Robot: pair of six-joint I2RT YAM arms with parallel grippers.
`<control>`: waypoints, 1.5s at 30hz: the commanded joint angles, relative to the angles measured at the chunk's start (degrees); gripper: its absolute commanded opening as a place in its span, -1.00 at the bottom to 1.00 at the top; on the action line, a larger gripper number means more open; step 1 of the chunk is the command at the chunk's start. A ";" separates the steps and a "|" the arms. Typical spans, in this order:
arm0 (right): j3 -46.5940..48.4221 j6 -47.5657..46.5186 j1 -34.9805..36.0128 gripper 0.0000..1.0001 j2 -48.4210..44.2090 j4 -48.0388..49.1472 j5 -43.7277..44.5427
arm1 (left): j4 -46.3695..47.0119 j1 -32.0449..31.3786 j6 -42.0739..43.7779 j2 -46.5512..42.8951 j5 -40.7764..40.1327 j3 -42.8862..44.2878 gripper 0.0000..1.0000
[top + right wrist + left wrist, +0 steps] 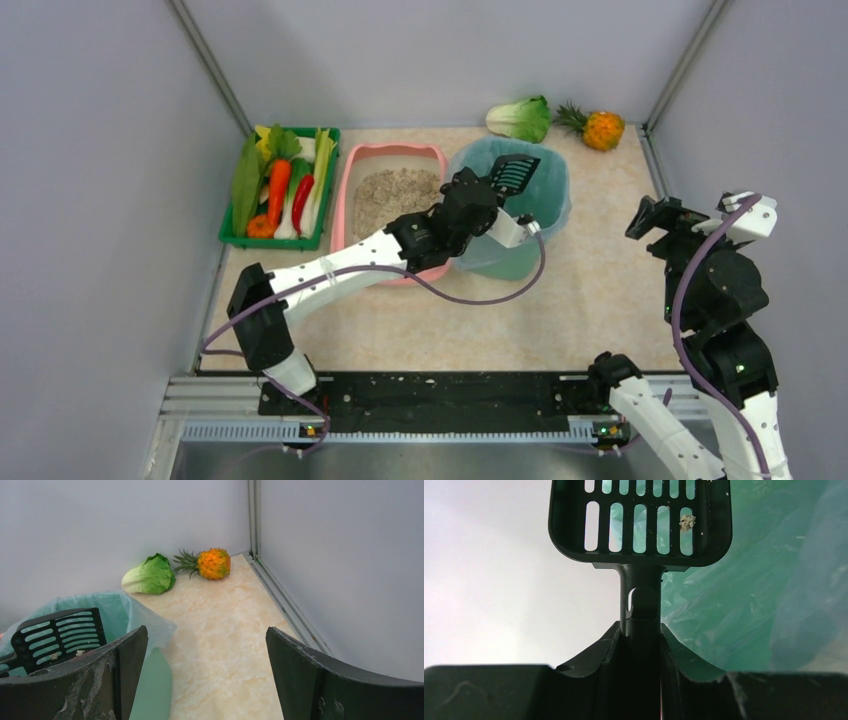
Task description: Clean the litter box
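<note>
The pink litter box (352,165) with grey-beige litter lies at the back, left of the teal bag-lined bin (545,195). My left gripper (478,190) is shut on the handle of a black slotted scoop (514,173) and holds its head over the bin's opening. In the left wrist view the scoop (640,515) carries one small clump (687,522) stuck on its slots, with the bin bag (764,580) behind. The scoop also shows in the right wrist view (57,637). My right gripper (650,215) is open and empty, raised right of the bin.
A green crate (232,235) of toy vegetables stands left of the litter box. A lettuce (520,118) and a small pineapple (598,128) lie by the back wall. Grey walls close in three sides.
</note>
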 commanded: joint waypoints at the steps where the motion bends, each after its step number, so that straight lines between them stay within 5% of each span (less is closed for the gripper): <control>1: 0.53 -0.64 0.49 0.77 -0.34 0.82 0.41 | 6.04 -0.24 0.82 -4.88 -0.80 -0.27 -1.00; 14: -0.13 -0.86 0.56 0.77 -0.53 0.84 -0.06 | 13.25 0.72 0.11 -12.25 3.06 -8.30 -1.00; 23: 0.05 -0.73 0.59 0.77 -0.42 0.80 -0.44 | 1.85 0.89 0.16 -8.39 -1.99 -4.22 -1.00; 34: 0.56 -0.86 0.54 0.77 0.52 1.11 -0.85 | 1.67 -1.78 0.82 -8.09 -1.54 -3.89 -1.00; 38: 0.64 -0.87 0.53 0.77 0.57 1.17 -0.60 | 2.11 -0.78 -1.95 -8.01 -4.25 -2.96 -1.00; 45: 0.30 -0.65 0.52 0.78 0.57 1.39 -0.74 | -3.75 1.43 -16.57 -9.71 2.68 1.65 -1.00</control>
